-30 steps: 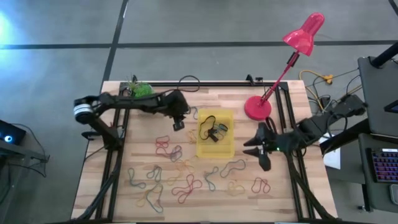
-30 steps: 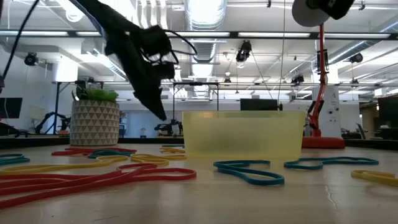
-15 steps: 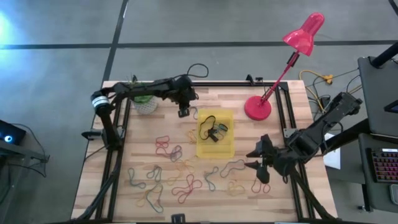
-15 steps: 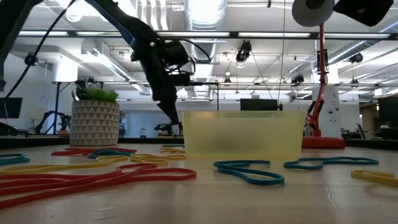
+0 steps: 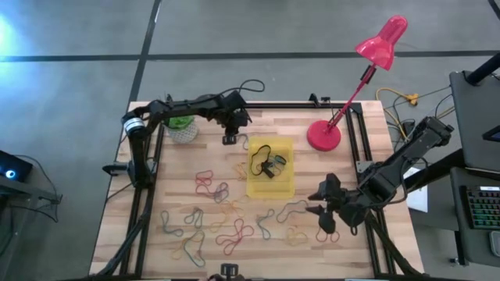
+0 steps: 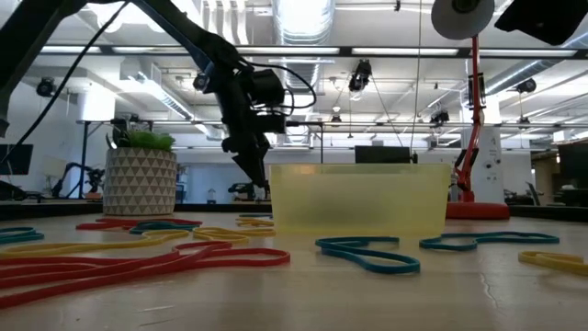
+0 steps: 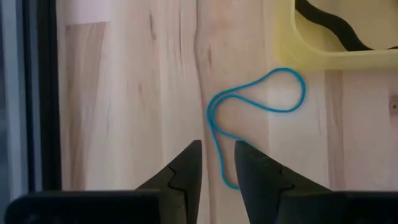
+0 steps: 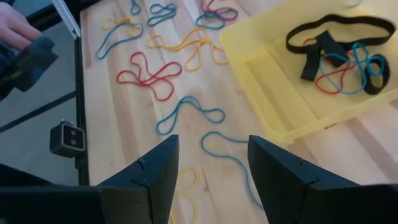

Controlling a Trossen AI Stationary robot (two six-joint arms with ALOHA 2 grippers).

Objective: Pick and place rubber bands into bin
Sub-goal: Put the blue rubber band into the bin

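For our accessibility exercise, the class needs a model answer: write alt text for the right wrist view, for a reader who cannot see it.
The right gripper hangs open above the wooden table, over loose rubber bands in red, yellow and blue. Beside them stands the yellow bin, already holding black, blue and red bands. A person's hand holding a dark object shows beyond the table's edge.

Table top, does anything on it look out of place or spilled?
Yes. Many rubber bands lie scattered loose over the table, outside the yellow tray, which holds only a few. One blue band lies just outside the tray's corner.
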